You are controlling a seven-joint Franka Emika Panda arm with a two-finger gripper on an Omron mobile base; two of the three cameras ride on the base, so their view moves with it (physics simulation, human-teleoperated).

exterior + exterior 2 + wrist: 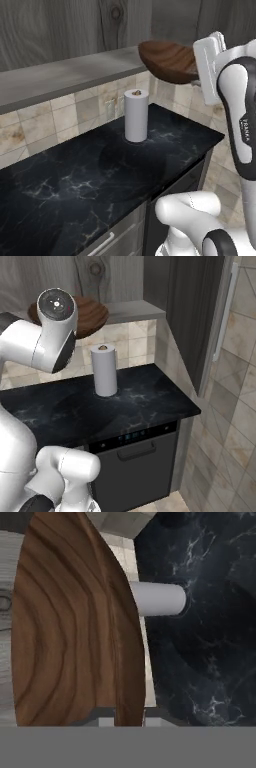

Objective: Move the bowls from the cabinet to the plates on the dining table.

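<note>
End effector (121,716) pinched narrow on the rim of the dark wood bowl (169,61), held out from the cabinet shelf (60,75), above the black tabletop (100,175). Paper towel roll (136,115) stands below. Rim grip likely keeps the bowl level for carrying.

A rendered home kitchen: a black marble-look counter (145,398) runs below a beige stone-tile backsplash (60,117), with grey wood-grain wall cabinets (192,316) overhead, a built-in dishwasher (137,466) under the top, and an upright paper towel roll (104,370) standing on the counter.
</note>
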